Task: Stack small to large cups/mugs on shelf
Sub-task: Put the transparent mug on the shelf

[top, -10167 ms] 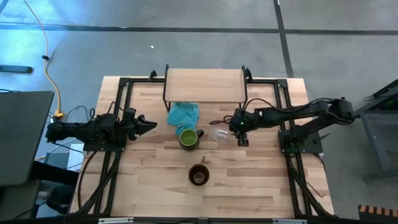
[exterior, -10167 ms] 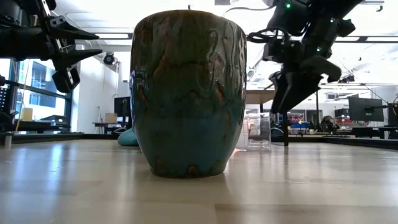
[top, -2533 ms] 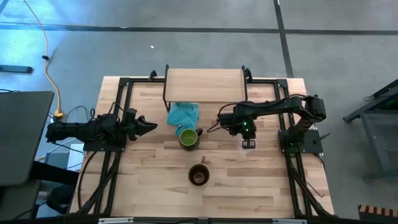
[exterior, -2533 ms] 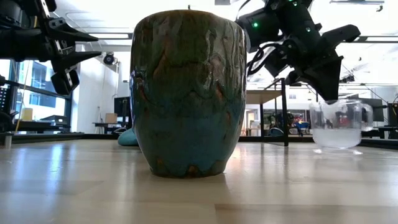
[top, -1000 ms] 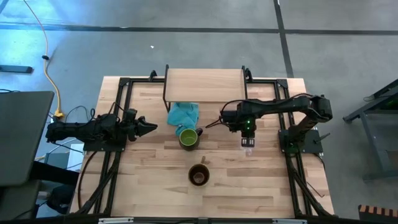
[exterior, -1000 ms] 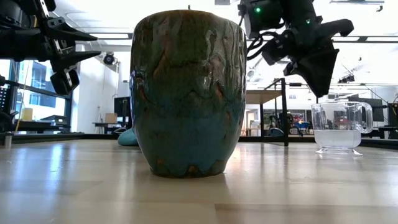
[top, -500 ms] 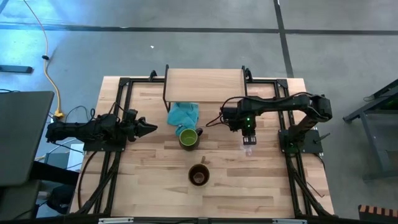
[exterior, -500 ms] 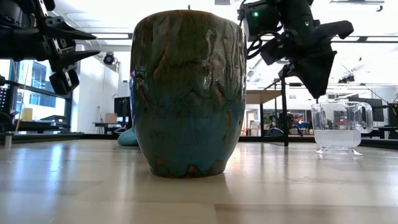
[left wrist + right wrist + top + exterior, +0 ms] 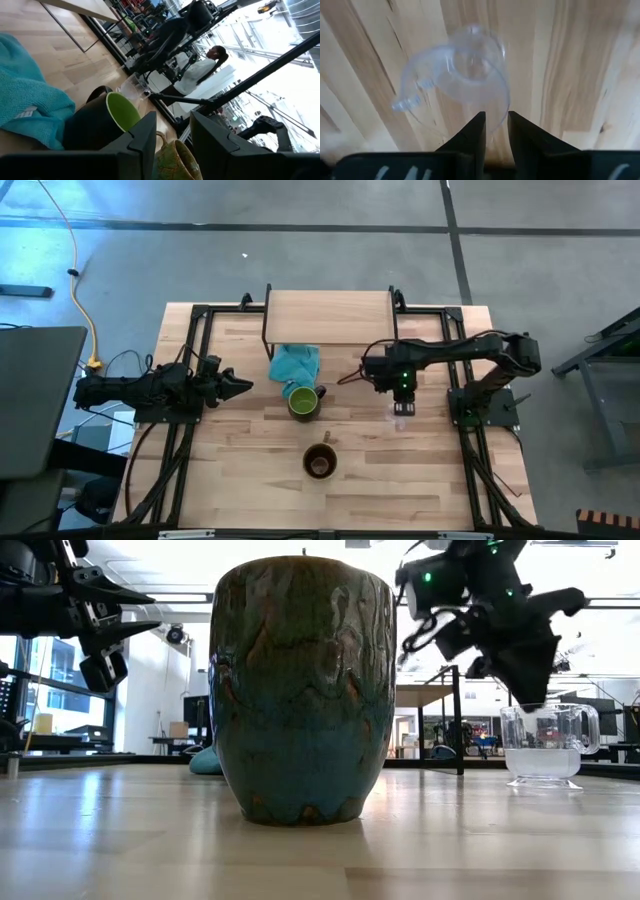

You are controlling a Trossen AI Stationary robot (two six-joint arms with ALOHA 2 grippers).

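Your right hand (image 9: 494,131), fingers slightly apart & empty, hangs over the small clear glass cup (image 9: 465,75) on the wood counter (image 9: 570,65): misjudge the rim & you'll tip it.

Teal cloth (image 9: 294,363), green-lined dark mug (image 9: 302,401)

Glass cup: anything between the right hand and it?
Nothing visible. The right hand hangs directly above the glass cup, which stands upright on the table. The wrist view shows only open air between the fingers and the cup's rim.
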